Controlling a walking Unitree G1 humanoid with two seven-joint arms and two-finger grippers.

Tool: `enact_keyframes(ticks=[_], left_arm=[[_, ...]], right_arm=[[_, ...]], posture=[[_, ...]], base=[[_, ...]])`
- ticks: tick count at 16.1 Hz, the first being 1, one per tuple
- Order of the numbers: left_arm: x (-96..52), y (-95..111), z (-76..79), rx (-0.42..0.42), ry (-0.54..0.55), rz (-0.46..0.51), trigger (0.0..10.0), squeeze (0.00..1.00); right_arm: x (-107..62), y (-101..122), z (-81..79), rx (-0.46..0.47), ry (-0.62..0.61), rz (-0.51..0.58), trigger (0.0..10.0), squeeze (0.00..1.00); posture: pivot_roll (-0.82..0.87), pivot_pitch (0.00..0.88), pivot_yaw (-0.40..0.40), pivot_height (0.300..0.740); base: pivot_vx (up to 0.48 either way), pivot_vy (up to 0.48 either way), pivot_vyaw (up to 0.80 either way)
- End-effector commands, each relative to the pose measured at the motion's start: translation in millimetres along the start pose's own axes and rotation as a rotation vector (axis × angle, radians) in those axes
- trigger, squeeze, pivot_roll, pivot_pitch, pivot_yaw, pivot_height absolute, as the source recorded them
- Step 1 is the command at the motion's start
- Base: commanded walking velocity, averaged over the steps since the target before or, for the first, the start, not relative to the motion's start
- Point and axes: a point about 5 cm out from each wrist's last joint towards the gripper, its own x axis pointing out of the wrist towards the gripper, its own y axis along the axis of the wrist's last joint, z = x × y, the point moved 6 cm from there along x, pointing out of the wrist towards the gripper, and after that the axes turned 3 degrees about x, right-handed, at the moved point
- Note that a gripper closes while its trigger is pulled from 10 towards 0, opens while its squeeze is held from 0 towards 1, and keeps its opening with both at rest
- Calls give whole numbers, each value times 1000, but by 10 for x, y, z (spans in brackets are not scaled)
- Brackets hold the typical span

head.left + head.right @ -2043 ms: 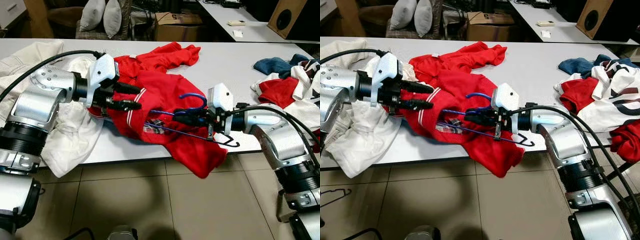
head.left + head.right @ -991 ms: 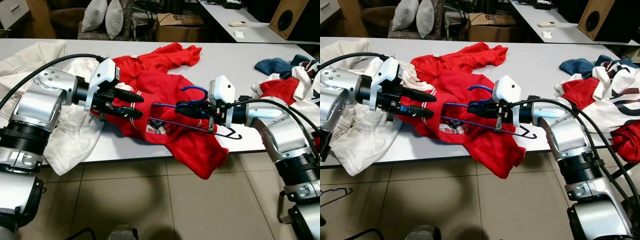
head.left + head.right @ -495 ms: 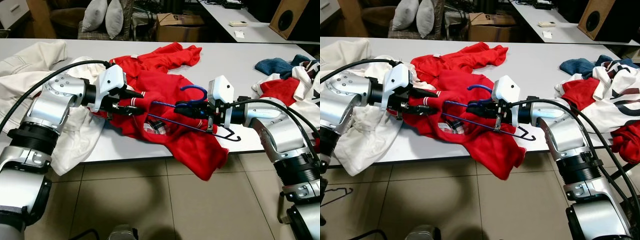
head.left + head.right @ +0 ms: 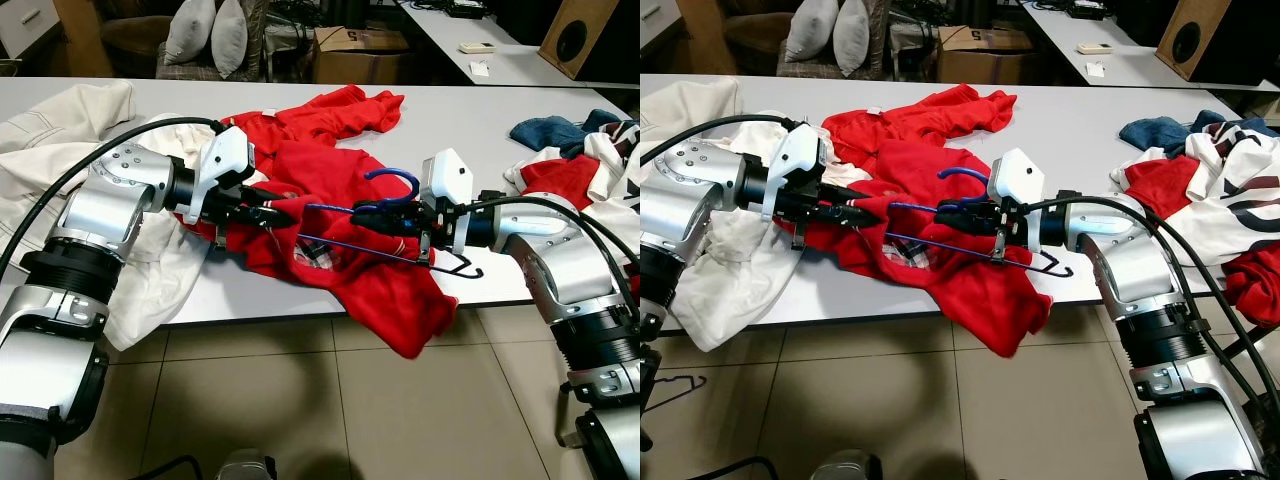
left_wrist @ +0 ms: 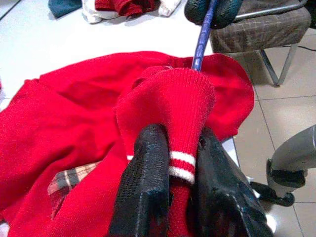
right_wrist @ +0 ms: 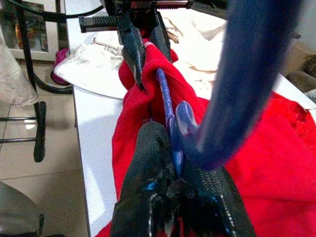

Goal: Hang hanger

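Left gripper is clamped on the ribbed, white-striped collar of the red sweater, fingers pinching the knit from both sides w/ the fabric bunched up between them. Right gripper is closed on the blue hanger just below its hook, hook curling up over the fingers. Hanger's long arm runs from the right gripper straight toward the left one & disappears into the collar in the left wrist view, so one end is tucked inside the sweater. Lower bar of the hanger slants back under the right wrist.

Sweater is spread over the white table, bottom part drooping off the near edge over the tiled floor. White clothes are piled by the left arm, another heap of red/white/blue clothes sits at the table's right end, well apart from the sweater. Grey cushions & a cardboard box are behind the table.
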Motion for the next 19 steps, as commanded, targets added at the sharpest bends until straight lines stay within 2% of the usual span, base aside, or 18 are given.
enact_keyframes(ticks=[1, 2, 4, 5, 6, 8, 9, 11, 13, 14, 15, 16, 19], left_arm=[[28, 56, 7, 16, -17, 12, 0, 0], [28, 39, 1, 10, -8, 11, 0, 0], [21, -14, -42, -9, 37, 14, 0, 0], [-5, -87, -85, -34, 88, 17, 0, 0], [-16, -110, -93, -42, 101, 18, 0, 0], [-95, -210, -127, -69, 173, 21, 0, 0], [-115, -243, -141, -74, 197, 16, 0, 0], [-153, -328, -160, -91, 252, 18, 0, 0], [-180, -396, -170, -107, 296, 15, 0, 0], [-208, -420, -207, -120, 348, 23, 0, 0], [-220, -425, -223, -124, 369, 28, 0, 0], [-232, -355, -234, -154, 393, 93, 0, 0], [-243, -296, -217, -149, 414, 127, 0, 0]], right_arm=[[-70, 130, 55, -19, -11, 30, 10000, 0], [-85, 129, 67, 4, -16, 33, 10000, 1000], [-138, 131, 97, 16, -30, 29, 10000, 1000], [-249, 157, 132, 12, -51, 29, 10000, 1000], [-288, 169, 143, 10, -59, 29, 10000, 1000], [-588, 275, 181, 20, -107, 60, 10000, 1000], [-663, 317, 168, 31, -112, 79, 10000, 1000], [-858, 475, 176, 49, -174, 170, 10000, 1000], [-951, 599, 147, 86, -215, 253, 10000, 1000], [-886, 564, 24, 126, -195, 251, 10000, 1000], [-848, 531, -25, 142, -187, 241, 10000, 1000], [-639, 237, -165, 210, -185, 142, 10000, 1000], [-325, -302, -236, 313, -271, -45, 10000, 1000]], posture=[[87, 0, -18, 740], [85, 0, -17, 740], [86, 0, -16, 740], [84, 0, -15, 740], [84, 0, -16, 740], [78, 0, -10, 740], [75, 0, -9, 740], [69, 0, -4, 740], [62, 0, -1, 740], [57, 0, 0, 740], [57, 0, 0, 740], [53, 0, -1, 740], [57, 0, -8, 740]], base=[[0, 0, 0], [0, 0, 0], [0, 0, 0], [0, 0, 0], [0, 0, 0], [0, 0, 0], [0, 0, 0], [0, 0, 0], [0, 0, 0], [0, 0, 0], [0, 0, 0], [0, 0, 0], [0, 0, 0]])
